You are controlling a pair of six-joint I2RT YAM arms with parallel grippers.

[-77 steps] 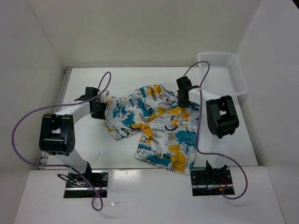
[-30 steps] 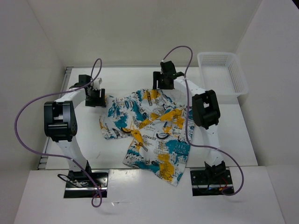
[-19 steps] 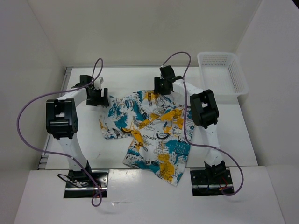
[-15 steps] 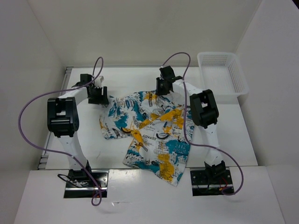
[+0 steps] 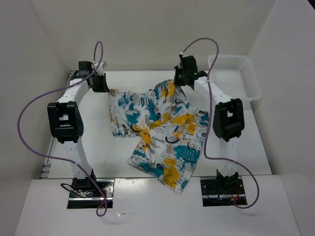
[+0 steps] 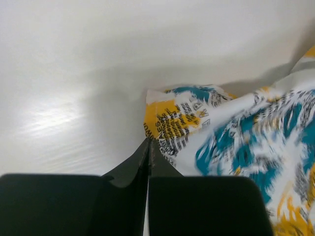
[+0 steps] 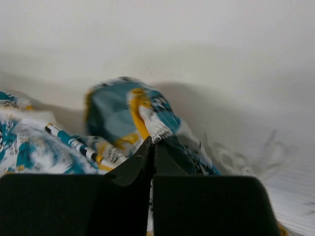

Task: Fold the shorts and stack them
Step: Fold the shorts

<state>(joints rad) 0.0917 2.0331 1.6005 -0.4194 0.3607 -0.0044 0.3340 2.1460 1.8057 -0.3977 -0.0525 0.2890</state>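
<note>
The shorts [image 5: 165,130], white with a teal, yellow and black print, lie spread across the middle of the table, with the upper edge stretched between both grippers at the back. My left gripper [image 5: 102,85] is shut on the shorts' far left corner, and the left wrist view shows that yellow printed corner [image 6: 170,123] pinched at the closed tips of the left gripper [image 6: 149,142]. My right gripper [image 5: 181,78] is shut on the far right edge. In the right wrist view a hem of the shorts [image 7: 155,125] is pinched at the closed tips of the right gripper [image 7: 152,141].
A white plastic mesh basket [image 5: 229,57] stands at the back right corner, just right of the right arm. White walls enclose the table at the back and on both sides. Purple cables loop above both arms.
Both grippers have shut on the shorts' far edge and moved back and apart. The cloth's upper edge is now pulled toward the back wall and stretched wider.
</note>
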